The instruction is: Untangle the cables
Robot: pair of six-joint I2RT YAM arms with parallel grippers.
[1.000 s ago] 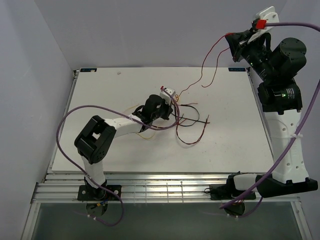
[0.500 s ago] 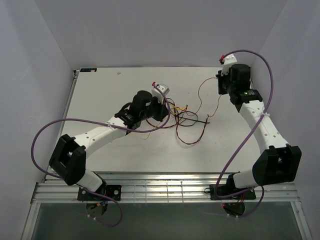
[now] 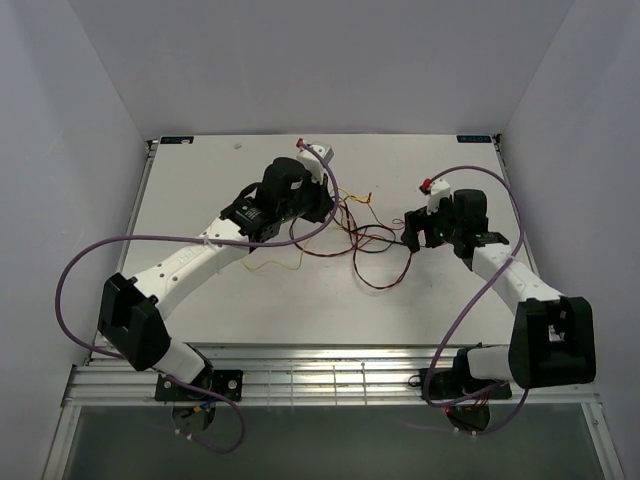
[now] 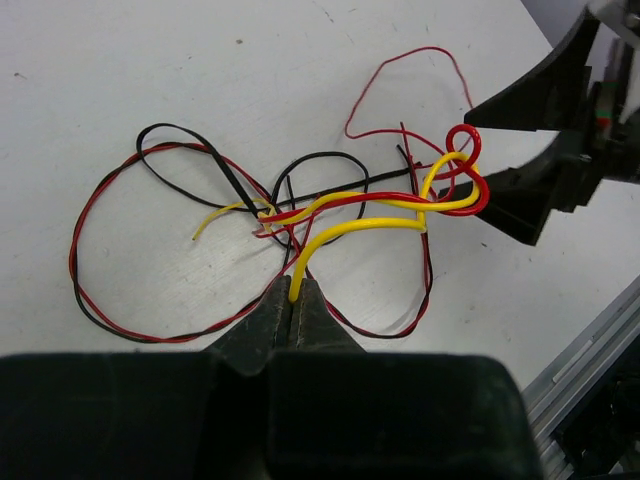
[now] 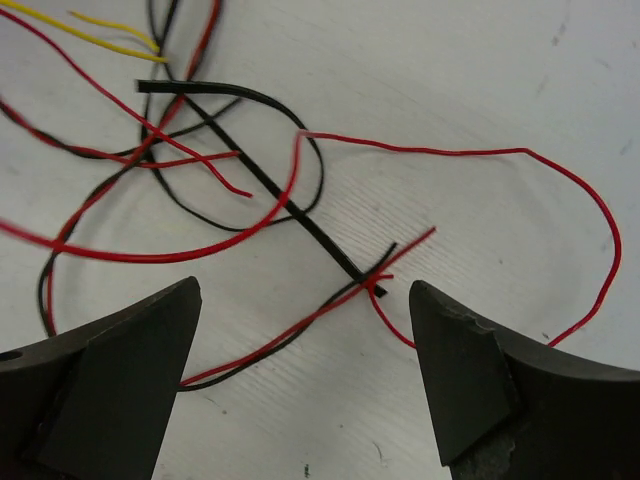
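Now we hold a yellow cable [image 4: 299, 272] in our outstretched left tool [image 4: 293, 300], right tool [image 5: 303, 300] gaping low above the cables [image 3: 372, 243].

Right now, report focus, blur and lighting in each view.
Top external: even soft light, faint shadows, cables thin but distinct. Left wrist: cables crisp, the left gripper dark, little detail. Right wrist: sharp, except one red strand smeared at the left edge.

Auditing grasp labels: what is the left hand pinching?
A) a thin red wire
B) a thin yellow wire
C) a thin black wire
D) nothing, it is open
B: in the left wrist view the left hand is shut on the thin yellow wire, which rises straight out from between its fingertips.
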